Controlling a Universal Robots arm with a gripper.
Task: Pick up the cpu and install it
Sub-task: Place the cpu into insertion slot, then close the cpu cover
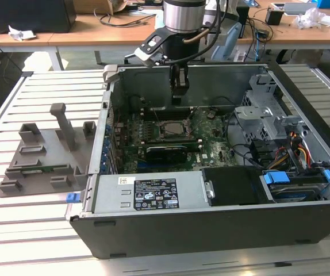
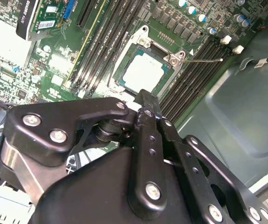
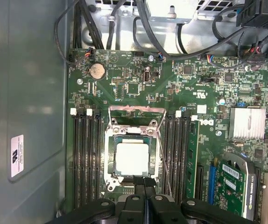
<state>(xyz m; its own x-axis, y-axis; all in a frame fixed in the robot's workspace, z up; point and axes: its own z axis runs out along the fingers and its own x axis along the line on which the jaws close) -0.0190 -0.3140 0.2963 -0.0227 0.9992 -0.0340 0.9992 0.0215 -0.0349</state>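
Jaws clenched empty, hovering above cpu (image 3: 131, 158), seated in motherboard socket (image 3: 109, 154)

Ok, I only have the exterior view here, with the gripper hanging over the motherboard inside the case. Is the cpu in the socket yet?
Observer: Yes. In both wrist views the cpu lies flat in the socket, silvery top up.
Operator: Is the bracket closed over it?
Observer: No. In the first wrist view the metal bracket is flipped open beside the cpu.
Operator: And the fingers?
Observer: The gripper is shut, with nothing held between them.
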